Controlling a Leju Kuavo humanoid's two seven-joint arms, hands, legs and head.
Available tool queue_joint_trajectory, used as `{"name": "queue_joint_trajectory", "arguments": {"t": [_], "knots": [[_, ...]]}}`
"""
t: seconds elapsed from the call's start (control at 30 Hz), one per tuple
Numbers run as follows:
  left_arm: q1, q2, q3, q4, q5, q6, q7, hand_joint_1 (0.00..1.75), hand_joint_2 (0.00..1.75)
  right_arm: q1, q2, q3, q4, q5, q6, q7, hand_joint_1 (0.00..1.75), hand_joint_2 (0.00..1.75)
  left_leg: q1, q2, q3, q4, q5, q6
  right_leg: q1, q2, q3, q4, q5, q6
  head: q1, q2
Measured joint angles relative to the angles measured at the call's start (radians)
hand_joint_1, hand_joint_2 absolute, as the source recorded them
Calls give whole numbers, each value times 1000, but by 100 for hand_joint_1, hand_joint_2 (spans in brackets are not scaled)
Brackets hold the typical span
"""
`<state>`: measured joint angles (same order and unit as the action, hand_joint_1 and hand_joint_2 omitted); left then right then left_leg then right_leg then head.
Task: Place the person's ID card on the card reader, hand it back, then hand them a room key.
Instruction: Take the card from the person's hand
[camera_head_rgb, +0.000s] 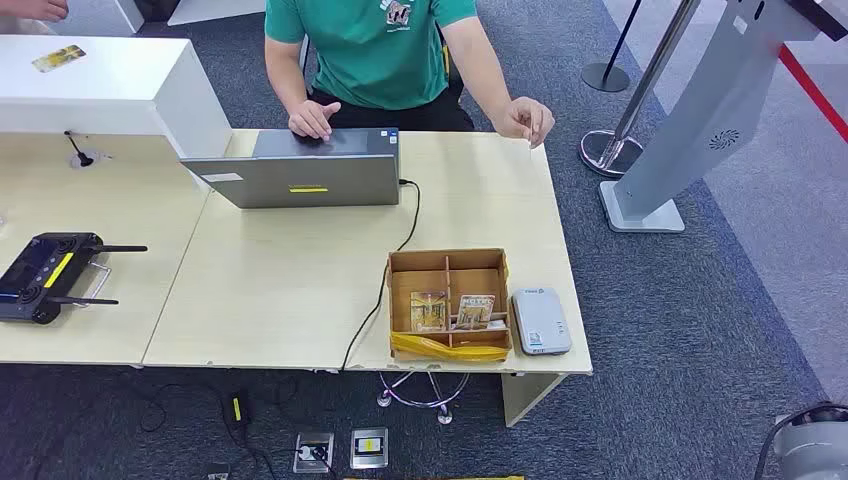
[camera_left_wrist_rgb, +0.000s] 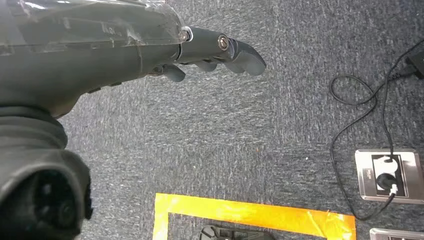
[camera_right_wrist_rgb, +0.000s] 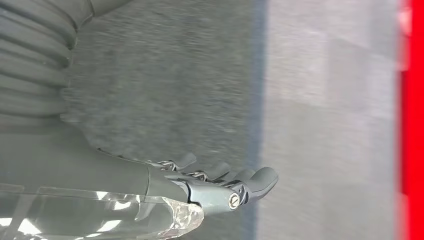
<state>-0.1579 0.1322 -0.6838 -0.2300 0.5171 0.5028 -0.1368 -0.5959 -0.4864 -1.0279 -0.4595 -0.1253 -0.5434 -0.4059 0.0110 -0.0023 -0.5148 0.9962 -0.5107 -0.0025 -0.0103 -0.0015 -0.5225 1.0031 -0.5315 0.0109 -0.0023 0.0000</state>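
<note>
A grey-white card reader (camera_head_rgb: 541, 321) lies on the desk near its front right corner. Beside it stands a cardboard box (camera_head_rgb: 449, 262) with dividers; room key cards (camera_head_rgb: 476, 308) stand in its front compartments. A person in a green shirt sits behind the desk, one hand (camera_head_rgb: 525, 120) raised over the far right corner, pinching something thin that is too small to identify. My left hand (camera_left_wrist_rgb: 150, 45) hangs over the carpet with its fingers stretched out, holding nothing. My right hand (camera_right_wrist_rgb: 200, 185) also hangs over the floor, fingers apart and empty.
A grey laptop (camera_head_rgb: 300, 170) stands at the back of the desk, its cable (camera_head_rgb: 395, 260) running to the front edge. A black controller (camera_head_rgb: 45, 275) lies at the left. A white counter (camera_head_rgb: 100, 85) rises at the back left. A kiosk stand (camera_head_rgb: 700, 110) stands at the right. Floor sockets (camera_left_wrist_rgb: 385, 175) sit below the desk.
</note>
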Motion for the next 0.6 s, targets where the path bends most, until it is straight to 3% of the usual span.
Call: {"name": "queue_joint_trajectory", "arguments": {"t": [0.07,0.17,0.37,0.6], "knots": [[-1,-1,0,0,0,3,-2,0,0,3,0,52,-31,1,-14,-12,0,175,0,0,0,0,0,0,0,1,0,0,0,0,0,0],[-4,-3,0,0,-4,12,-9,0,0,19,2,215,-140,49,-53,-35,0,175,0,1,0,0,0,0,0,1,0,0,0,0,0,0],[-7,-7,-7,0,-21,19,-20,0,0,61,17,515,-380,314,-79,-15,0,175,0,0,0,0,0,0,0,0,0,1,0,0,0,0],[-7,-10,-19,0,-29,18,-33,0,0,66,50,789,-587,587,-63,25,0,175,0,-3,-1,0,1,0,0,-3,0,2,0,0,0,0]]}}
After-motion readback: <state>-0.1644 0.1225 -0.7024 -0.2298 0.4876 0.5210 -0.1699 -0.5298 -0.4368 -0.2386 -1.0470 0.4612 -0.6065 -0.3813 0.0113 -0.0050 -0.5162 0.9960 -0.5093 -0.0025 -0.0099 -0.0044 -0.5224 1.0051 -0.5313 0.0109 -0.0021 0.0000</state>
